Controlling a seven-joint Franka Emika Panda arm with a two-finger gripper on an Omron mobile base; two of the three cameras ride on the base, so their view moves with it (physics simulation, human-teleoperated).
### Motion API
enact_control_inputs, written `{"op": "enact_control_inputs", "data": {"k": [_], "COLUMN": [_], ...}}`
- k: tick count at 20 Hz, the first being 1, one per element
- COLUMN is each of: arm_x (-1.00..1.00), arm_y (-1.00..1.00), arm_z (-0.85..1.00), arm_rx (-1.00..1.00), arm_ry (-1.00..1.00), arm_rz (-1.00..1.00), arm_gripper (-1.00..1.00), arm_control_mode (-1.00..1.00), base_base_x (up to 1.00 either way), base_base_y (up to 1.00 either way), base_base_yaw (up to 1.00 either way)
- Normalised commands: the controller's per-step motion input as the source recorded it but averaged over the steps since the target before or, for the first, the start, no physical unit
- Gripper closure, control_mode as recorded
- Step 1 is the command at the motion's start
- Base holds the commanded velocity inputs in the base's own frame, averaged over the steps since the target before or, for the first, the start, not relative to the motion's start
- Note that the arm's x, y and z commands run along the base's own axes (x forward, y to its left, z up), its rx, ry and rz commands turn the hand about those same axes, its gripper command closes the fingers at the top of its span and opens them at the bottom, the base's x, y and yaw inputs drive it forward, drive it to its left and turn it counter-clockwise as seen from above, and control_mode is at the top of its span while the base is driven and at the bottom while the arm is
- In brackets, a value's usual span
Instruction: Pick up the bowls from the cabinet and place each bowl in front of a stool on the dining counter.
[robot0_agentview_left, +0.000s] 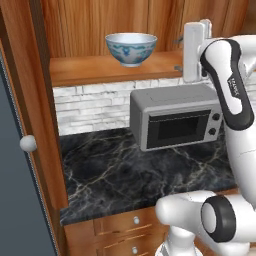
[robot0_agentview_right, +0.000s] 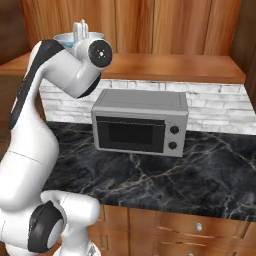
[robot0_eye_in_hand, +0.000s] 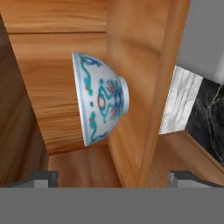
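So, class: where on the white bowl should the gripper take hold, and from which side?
Probably the rim. The bowl stands upright on the shelf with its mouth open and its wall curving to a narrow foot, so one finger inside and one outside, coming from the open front, looks safest.

text: one small light marking on the dark band of the robot arm (robot0_agentview_left: 231, 80), lettering too small and blurred to read | microwave (robot0_agentview_left: 176, 116): two knobs, no legible label | bowl (robot0_agentview_left: 131, 48): painted pattern, no words | readable text, numbers, signs: none
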Motion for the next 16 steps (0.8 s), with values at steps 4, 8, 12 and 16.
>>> {"op": "enact_control_inputs", "data": {"k": [4,8,12,16], "arm_x": [0.52,0.41,0.55,0.74], "arm_y": [0.24,0.01,0.14,0.23], "arm_z": [0.12,0.36,0.06,0.0], "arm_rx": [0.0,0.0,0.0,-0.02], "arm_ry": [0.11,0.09,0.16,0.15], "arm_rz": [0.1,0.0,0.0,0.0], "arm_gripper": [-1.0,-1.0,-1.0,-1.0], "arm_control_mode": [-1.0,-1.0,-1.0,-1.0], "base_base_x": [0.0,0.0,0.0,0.0], "base_base_y": [0.0,0.0,0.0,0.0], "base_base_yaw": [0.0,0.0,0.0,0.0]}}
